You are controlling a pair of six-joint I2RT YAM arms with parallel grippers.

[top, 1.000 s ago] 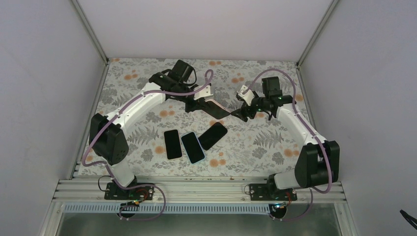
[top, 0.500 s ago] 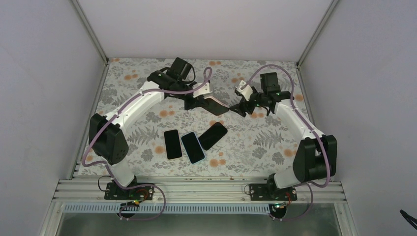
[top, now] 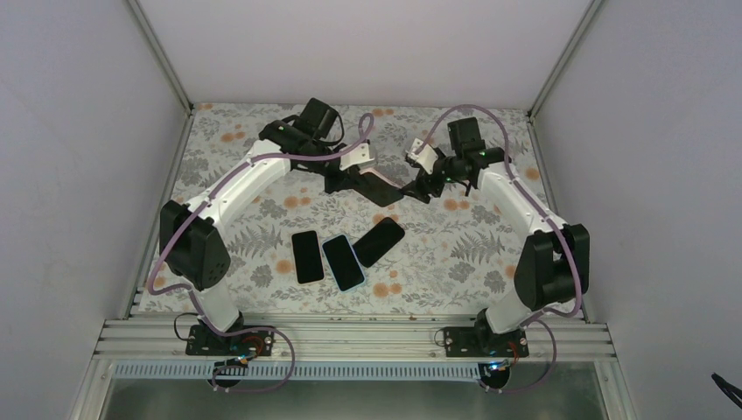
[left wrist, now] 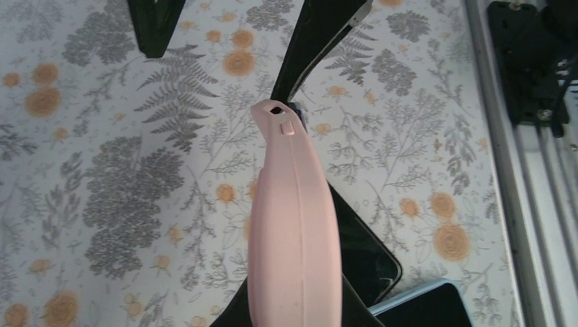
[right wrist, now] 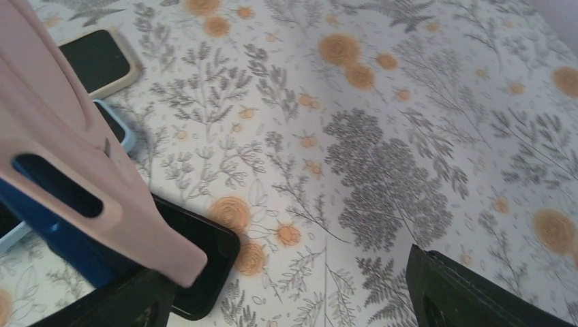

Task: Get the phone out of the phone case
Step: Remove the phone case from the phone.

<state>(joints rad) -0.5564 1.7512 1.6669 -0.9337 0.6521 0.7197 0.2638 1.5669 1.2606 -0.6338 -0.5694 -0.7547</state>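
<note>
The left tool (top: pixel 357 181) is clamping the pale pink rubbery phone case (left wrist: pixel 293 218) above the floral desk (top: pixel 490 245), long axis pointing at the gaping right tool (top: pixel 418 184); seemingly a blue phone (right wrist: pixel 54 231) is showing through its cutout.

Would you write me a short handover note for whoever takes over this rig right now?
Left hand: shut on the pink case, held above the table.
Right hand: open, one finger beside the case's free end.
Phone: in the case, blue edge showing.
Done: case lifted. Left: pull the phone out.
Three other phones lie on the table.
</note>
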